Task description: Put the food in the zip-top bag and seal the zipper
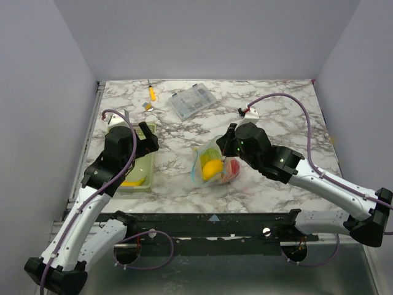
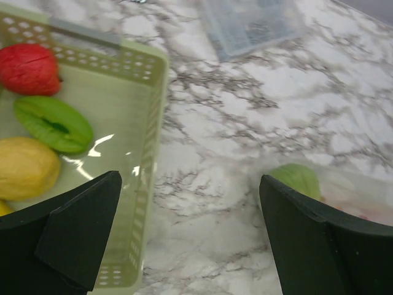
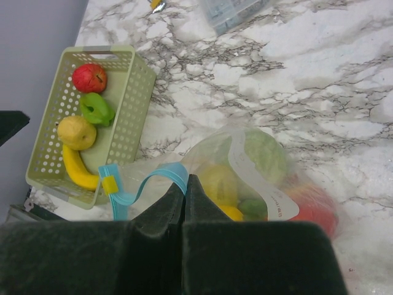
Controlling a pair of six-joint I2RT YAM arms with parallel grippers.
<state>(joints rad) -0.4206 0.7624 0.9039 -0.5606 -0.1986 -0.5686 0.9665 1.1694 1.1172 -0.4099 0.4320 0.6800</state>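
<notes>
On the left of the marble table [image 1: 276, 110], a green basket [image 3: 132, 117] holds four pieces of toy food [image 3: 89, 78] — red, green, two yellow — under the left gripper [image 2: 190, 243], its jaws spread wide and empty. At centre, the zip-top bag [image 3: 264, 166], with yellow, green and red pieces inside, is pinched at its rim by the closed right gripper [image 3: 185, 184] — beside the blue zipper [image 3: 156, 177].

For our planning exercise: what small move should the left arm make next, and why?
Probably lower the open left gripper onto the green toy in the basket: four pieces lie there unbagged, and the right gripper pinches the zip-top bag at its mouth.
</notes>
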